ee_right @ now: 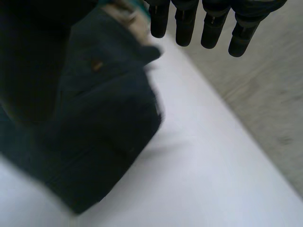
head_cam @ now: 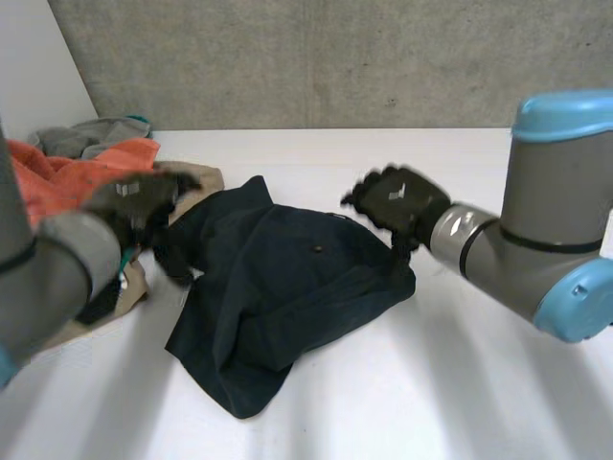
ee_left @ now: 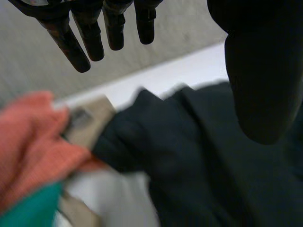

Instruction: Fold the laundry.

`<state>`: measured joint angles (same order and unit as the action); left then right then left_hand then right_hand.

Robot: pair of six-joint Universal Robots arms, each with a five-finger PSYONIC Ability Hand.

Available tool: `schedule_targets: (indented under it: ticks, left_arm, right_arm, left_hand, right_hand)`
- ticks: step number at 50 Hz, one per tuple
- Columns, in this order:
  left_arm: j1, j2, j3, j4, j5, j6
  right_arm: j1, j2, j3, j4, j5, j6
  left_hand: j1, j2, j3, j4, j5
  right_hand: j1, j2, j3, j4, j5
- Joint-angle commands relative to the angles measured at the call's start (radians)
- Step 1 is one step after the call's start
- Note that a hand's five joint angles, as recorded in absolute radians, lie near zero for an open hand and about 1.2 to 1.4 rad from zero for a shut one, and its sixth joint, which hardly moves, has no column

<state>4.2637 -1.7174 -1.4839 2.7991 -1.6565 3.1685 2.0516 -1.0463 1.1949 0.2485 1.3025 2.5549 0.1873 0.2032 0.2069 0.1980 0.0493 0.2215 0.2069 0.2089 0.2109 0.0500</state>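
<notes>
A dark navy garment (head_cam: 283, 292) lies crumpled in the middle of the white table (head_cam: 460, 402). My left hand (head_cam: 139, 206) hovers above the garment's left edge, fingers straight and holding nothing. In the left wrist view its fingers (ee_left: 90, 38) are spread above the navy garment (ee_left: 203, 161). My right hand (head_cam: 397, 199) hangs over the garment's right side, open and empty. In the right wrist view its fingers (ee_right: 208, 23) point past the navy garment (ee_right: 94, 132), whose edge lies under the palm.
A pile of laundry sits at the far left: an orange cloth (head_cam: 72, 177), a grey cloth (head_cam: 91, 134) and a beige piece (head_cam: 196, 177). The left wrist view shows the orange cloth (ee_left: 28, 142), a beige piece (ee_left: 87, 123) and teal fabric (ee_left: 28, 213).
</notes>
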Motion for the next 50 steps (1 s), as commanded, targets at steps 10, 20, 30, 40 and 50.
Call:
schedule_targets:
  ticks: [10,20,30,40,50]
  left_arm:
    - [0.036,-0.134,-0.187,0.027,0.159,-0.056]
    - [-0.099,-0.315,-0.058,0.016,0.173,-0.090]
    - [-0.188,-0.320,0.102,-0.007,-0.098,-0.101]
    - [-0.130,0.089,0.287,-0.119,-0.005,0.053]
    - [-0.044,0.170,0.686,-0.226,0.044,0.113]
  right_arm:
    - [0.018,0.134,0.089,-0.320,0.038,0.050]
    - [0.015,-0.093,0.264,-0.377,0.035,0.156]
    - [-0.022,-0.287,0.316,-0.374,0.087,0.151]
    - [-0.083,-0.477,0.207,-0.301,0.113,0.166]
    - [-0.123,-0.514,-0.026,-0.219,0.092,0.312]
  left_hand:
    - [-0.013,-0.029,-0.032,-0.023,-0.049]
    - [-0.013,-0.029,-0.032,-0.023,-0.049]
    - [1.209,1.193,1.189,1.198,1.172]
    - [1.209,1.193,1.189,1.198,1.172]
    - [1.209,1.193,1.189,1.198,1.172]
  right_hand:
    - [1.175,1.189,1.187,1.185,1.172]
    - [1.175,1.189,1.187,1.185,1.172]
    - [1.175,1.189,1.187,1.185,1.172]
    - [1.175,1.189,1.187,1.185,1.172]
    - [1.175,1.189,1.187,1.185,1.172]
